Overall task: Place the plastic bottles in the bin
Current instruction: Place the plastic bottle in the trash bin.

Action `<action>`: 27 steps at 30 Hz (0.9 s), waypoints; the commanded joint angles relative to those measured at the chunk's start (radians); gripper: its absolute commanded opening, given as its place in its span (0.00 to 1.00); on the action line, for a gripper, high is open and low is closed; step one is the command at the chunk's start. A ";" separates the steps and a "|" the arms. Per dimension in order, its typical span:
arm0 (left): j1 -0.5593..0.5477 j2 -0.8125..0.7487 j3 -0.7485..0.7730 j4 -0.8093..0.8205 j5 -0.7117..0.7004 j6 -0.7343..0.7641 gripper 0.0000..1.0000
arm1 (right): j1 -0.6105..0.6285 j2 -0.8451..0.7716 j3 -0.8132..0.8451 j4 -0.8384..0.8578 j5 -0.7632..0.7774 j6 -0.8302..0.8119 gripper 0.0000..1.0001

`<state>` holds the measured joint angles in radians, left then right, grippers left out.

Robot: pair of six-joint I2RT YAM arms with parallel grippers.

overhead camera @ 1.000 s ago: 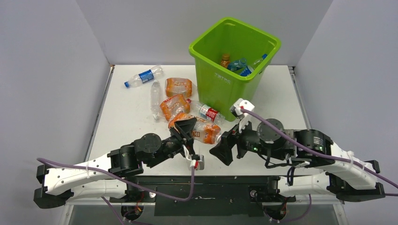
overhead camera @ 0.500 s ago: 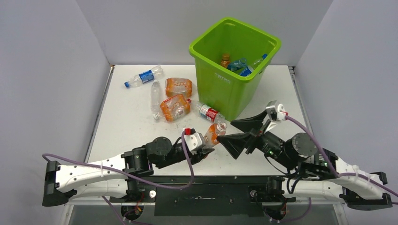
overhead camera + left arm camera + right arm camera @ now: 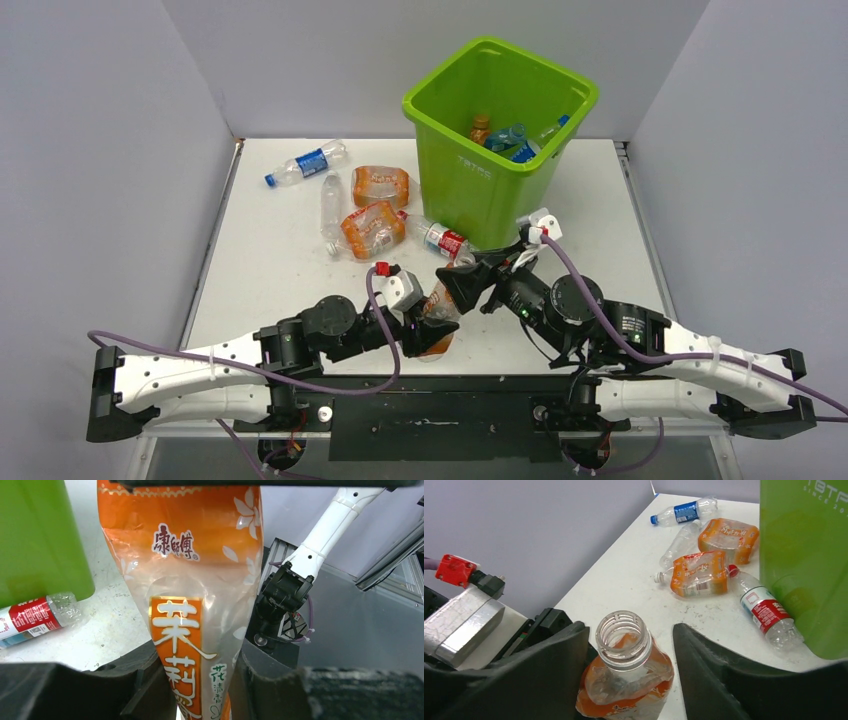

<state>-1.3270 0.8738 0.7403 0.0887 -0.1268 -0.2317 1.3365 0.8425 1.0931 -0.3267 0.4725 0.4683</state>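
The left end effector (image 3: 428,336) is closed narrow on the lower body of a crushed orange-label bottle (image 3: 438,312). It holds the bottle over the front part of the tabletop (image 3: 280,270), tilted, with the neck pointing up and away towards the bin (image 3: 470,185). In the left wrist view the orange label fills the middle of the picture, and the bottle's lower end is pinched between the two black fingers. The bottle has no cap, and its open threaded mouth shows in the right wrist view.

The right end effector (image 3: 628,642) straddles that neck. Its fingers stand partly spread, with a gap showing on each side of the mouth, so they grip nothing.

The bin stands at the far side of the tabletop, right of centre. Several bottles (image 3: 508,137) lie at its bottom, among them an orange one and blue-labelled ones.

Five more lie on the tabletop to the left of the bin, well apart from the arms:
- a blue-label bottle (image 3: 308,162), farthest left near the back;
- a clear bottle (image 3: 331,212) without a label;
- a flattened orange pair, the far one (image 3: 380,185) and the near one (image 3: 372,229);
- a red-label bottle (image 3: 438,241), its red cap against the near orange one and its base just beside the foot of the bin.
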 commanded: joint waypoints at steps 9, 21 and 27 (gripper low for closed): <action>-0.012 -0.047 -0.019 0.120 0.003 -0.005 0.42 | 0.001 0.010 0.071 -0.005 0.040 0.000 0.05; -0.011 -0.346 -0.080 0.113 -0.280 0.306 0.96 | 0.001 0.051 0.452 0.103 0.151 -0.350 0.05; -0.011 -0.485 -0.156 0.235 -0.671 0.544 0.96 | 0.002 0.145 0.551 0.438 0.274 -0.732 0.05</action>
<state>-1.3346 0.4496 0.6220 0.2035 -0.4866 0.1066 1.3350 0.8955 1.5803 -0.1577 0.6312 0.0505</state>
